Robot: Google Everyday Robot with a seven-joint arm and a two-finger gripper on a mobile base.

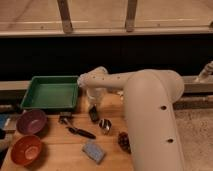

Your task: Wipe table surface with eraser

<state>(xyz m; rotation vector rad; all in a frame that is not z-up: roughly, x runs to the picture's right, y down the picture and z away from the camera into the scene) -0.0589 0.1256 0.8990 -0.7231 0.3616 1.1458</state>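
Pincer (93, 107) low over tabletop (60, 147) beside tray (50, 92), apparently clamping eraser (93, 114) against wood; wiping seems barely begun, most surface left.

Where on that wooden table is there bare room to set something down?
Bare table surface lies between the orange bowl and blue-grey sponge. It is crowded mid-table: the gripper hangs over the eraser, beside the black-handled tool and green tray.
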